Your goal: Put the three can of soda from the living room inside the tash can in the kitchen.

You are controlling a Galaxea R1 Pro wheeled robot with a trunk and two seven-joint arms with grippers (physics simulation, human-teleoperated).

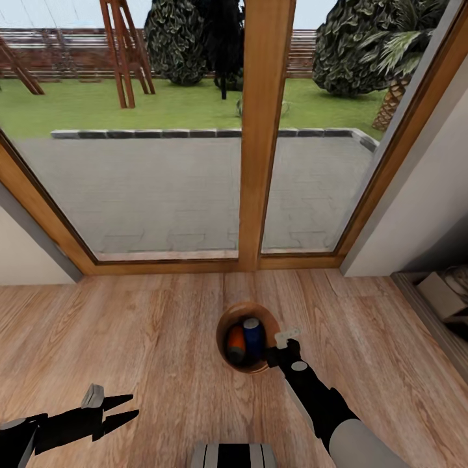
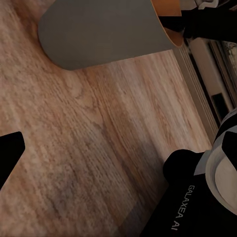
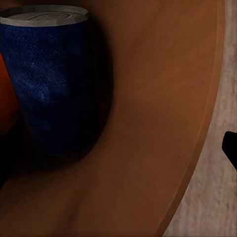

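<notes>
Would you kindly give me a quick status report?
Left end effector open, empty. Right end effector at trash can rim, state unclear. Blue can, orange can inside. Nothing in the way.

Only readable text I can spot is "GALAXEA AI" in white letters on the black robot arm casing (image 2: 182, 210). The blue can's (image 3: 54, 79) side shows no readable label.

The trash can (image 1: 224, 328), round with a copper-brown rim and brown inside, stands upright on the light wood floor (image 1: 130, 325) near the glass doors (image 1: 162, 182). Inside it lie a dark blue soda can (image 1: 253, 338) with a grey metal top and, touching it, an orange soda can (image 1: 235, 343).
</notes>
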